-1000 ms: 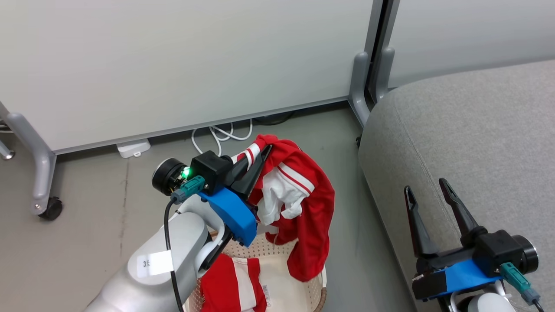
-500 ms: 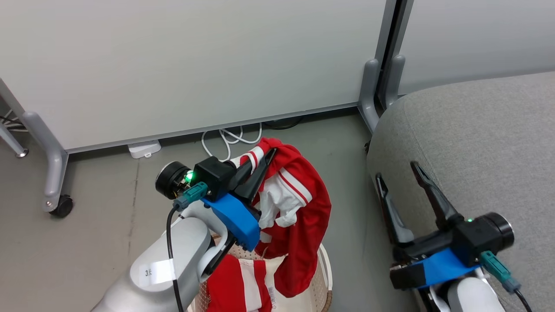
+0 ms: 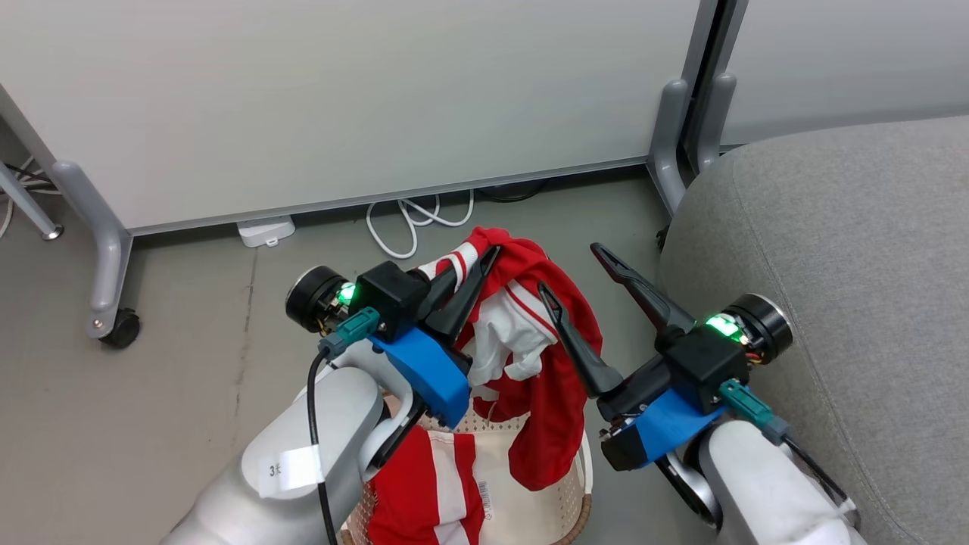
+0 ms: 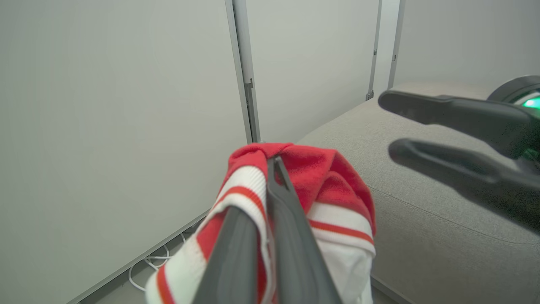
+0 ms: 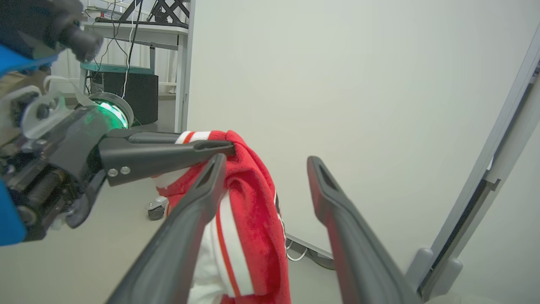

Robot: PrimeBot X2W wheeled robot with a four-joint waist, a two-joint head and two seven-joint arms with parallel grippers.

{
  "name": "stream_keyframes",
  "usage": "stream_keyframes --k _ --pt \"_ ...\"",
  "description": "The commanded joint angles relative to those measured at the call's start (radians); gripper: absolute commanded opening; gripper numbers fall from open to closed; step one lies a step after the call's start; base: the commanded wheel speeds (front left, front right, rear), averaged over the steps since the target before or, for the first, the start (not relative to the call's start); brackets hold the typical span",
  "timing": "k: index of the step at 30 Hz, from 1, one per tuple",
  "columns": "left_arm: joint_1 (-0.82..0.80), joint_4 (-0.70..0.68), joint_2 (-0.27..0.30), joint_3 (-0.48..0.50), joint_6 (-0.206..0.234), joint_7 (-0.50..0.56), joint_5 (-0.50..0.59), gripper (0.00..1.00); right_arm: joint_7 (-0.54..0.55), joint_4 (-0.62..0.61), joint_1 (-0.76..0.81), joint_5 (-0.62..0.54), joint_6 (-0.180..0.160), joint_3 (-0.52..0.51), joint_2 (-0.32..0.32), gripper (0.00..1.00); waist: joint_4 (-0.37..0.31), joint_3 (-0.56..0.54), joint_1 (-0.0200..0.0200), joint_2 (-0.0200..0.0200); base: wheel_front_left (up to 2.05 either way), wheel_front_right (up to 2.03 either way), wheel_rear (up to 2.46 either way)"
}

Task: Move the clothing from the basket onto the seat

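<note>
Lifting step, judged: basket (image 3: 454,425) at 6 o'clock has a second red garment (image 3: 409,484) inside; the held red garment (image 3: 556,393) dangles over it, hem low by the rim, so raise higher before swinging to the seat (image 3: 833,227) at 3 o'clock. Left claw (image 3: 478,257) clenched on its striped edge. Right claw (image 3: 568,266) spread wide just beside the cloth, gripping nothing; contact unclear.

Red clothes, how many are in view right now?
2. The hanging garment is pinched in the left hand above the basket; the other garment lies inside the basket. More may be hidden underneath.
</note>
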Motion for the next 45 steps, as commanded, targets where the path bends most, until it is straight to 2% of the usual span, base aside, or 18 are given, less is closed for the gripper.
stream_keyframes --k 1,14,15,16,41,42,43,44,45 --pt "-0.020 0.000 -0.006 0.005 -0.002 -0.005 0.008 0.00 -0.002 0.051 -0.042 -0.017 0.000 0.024 -0.005 1.00 0.004 0.007 -0.0001 -0.0001 0.00 0.00 0.00" --pt "-0.040 -0.011 -0.035 0.013 -0.009 -0.005 0.028 0.00 -0.002 0.382 -0.166 -0.046 0.000 0.073 0.022 1.00 0.025 0.030 -0.0001 -0.0001 0.00 0.00 0.00" --pt "-0.038 -0.013 -0.036 0.015 -0.009 -0.005 0.028 0.00 -0.002 0.401 -0.172 -0.039 0.000 0.076 0.027 0.46 0.025 0.031 -0.0001 -0.0001 0.00 0.00 0.00" --pt "-0.037 -0.014 -0.036 0.017 -0.010 -0.005 0.028 0.00 -0.002 0.416 -0.183 -0.039 0.000 0.080 0.031 0.02 0.025 0.032 -0.0001 -0.0001 0.00 0.00 0.00" --pt "-0.020 0.003 -0.031 0.026 -0.012 -0.005 0.049 0.00 -0.002 0.386 -0.184 -0.001 0.000 0.070 0.047 0.00 0.007 0.038 -0.0001 -0.0001 0.00 0.00 0.00" --pt "-0.021 0.006 -0.032 0.025 -0.012 -0.005 0.049 0.03 -0.002 0.383 -0.184 0.001 0.000 0.066 0.048 0.00 0.007 0.039 -0.0001 -0.0001 0.00 0.00 0.00" --pt "-0.020 0.010 -0.032 0.025 -0.012 -0.005 0.047 0.31 -0.002 0.380 -0.182 0.003 0.000 0.063 0.048 0.00 0.007 0.039 -0.0001 -0.0001 0.00 0.00 0.00" --pt "-0.021 0.013 -0.033 0.025 -0.012 -0.005 0.046 1.00 -0.002 0.377 -0.182 0.005 0.000 0.059 0.048 0.00 0.007 0.040 -0.0001 -0.0001 0.00 0.00 0.00" --pt "-0.022 0.011 -0.034 0.028 -0.012 -0.005 0.048 1.00 -0.002 0.375 -0.181 0.007 0.000 0.054 0.048 0.00 0.008 0.041 -0.0001 -0.0001 0.00 0.00 0.00"
